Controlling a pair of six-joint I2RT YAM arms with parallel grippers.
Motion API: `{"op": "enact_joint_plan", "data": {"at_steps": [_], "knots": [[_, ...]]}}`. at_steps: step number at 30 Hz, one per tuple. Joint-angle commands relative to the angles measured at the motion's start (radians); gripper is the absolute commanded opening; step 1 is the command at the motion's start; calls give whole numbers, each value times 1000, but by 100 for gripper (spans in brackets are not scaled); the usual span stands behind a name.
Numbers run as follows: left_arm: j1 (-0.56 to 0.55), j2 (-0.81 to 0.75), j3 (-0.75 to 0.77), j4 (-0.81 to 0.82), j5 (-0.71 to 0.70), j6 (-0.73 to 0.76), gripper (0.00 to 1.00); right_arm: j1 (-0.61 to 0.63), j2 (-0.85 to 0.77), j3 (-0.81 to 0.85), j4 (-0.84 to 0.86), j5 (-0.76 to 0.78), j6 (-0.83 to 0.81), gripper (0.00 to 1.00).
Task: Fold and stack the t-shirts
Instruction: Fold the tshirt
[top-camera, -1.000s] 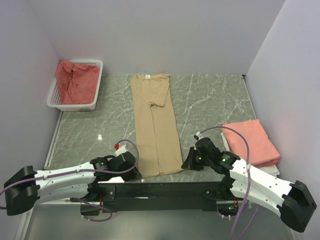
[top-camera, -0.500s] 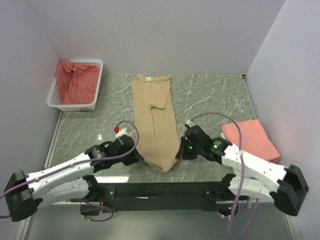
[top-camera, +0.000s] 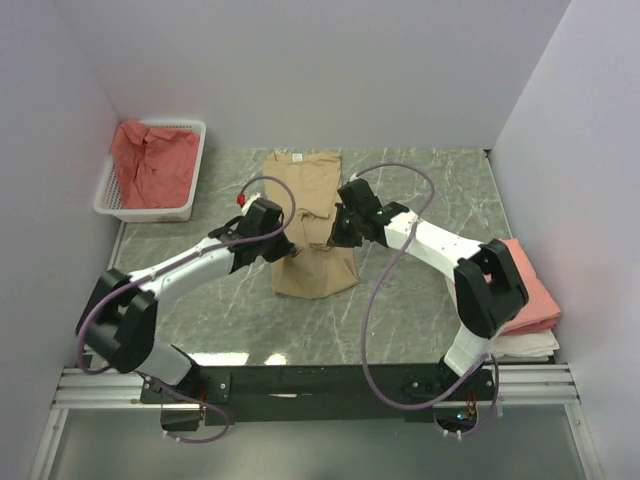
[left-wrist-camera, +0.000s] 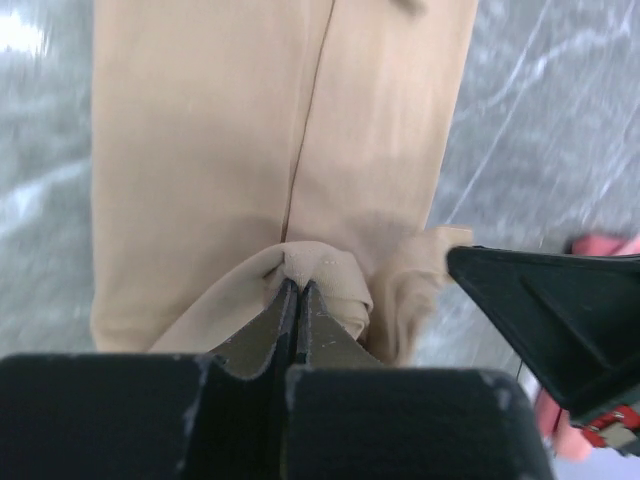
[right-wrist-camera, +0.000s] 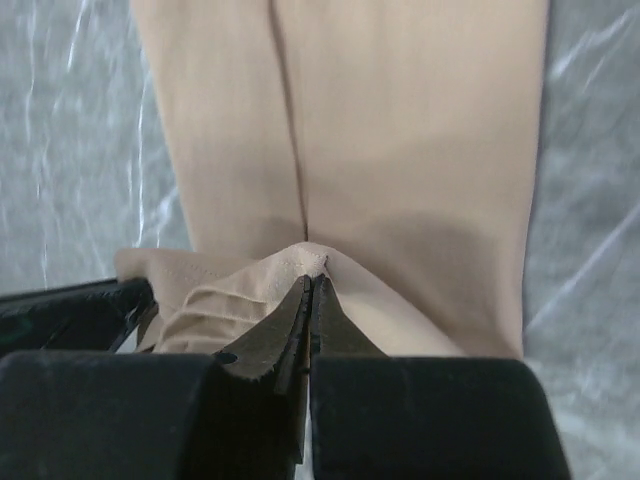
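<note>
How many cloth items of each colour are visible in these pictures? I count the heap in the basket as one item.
Tan t-shirt: 1
Salmon-pink folded t-shirt: 1
Coral-red heap in the white basket: 1
White folded cloth under the pink one: 1
Total: 4

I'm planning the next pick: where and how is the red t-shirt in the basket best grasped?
Pinch a raised fold near the middle of the red t-shirt, coming straight down from above: it lies crumpled, and the walls of the basket likely block any sideways approach.
</note>
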Motion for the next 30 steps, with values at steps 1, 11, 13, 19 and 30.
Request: {"op": "enact_joint_plan", "data": {"at_steps": [1, 11, 13, 19, 30], "knots": [[38, 80, 107, 46, -25, 25, 0, -36, 62, 108, 40, 25, -15, 0], [147, 289, 242, 55, 0, 50, 0, -133, 252, 275, 57, 2, -26, 0], [174, 321, 263, 63, 19, 53, 0, -143, 291, 320, 41, -1, -32, 0], [228, 378, 297, 65, 61, 51, 0, -196, 349, 354, 51, -45, -24, 0], [274, 402, 319, 69, 93, 50, 0, -235, 355, 349, 66, -70, -18, 0]]}}
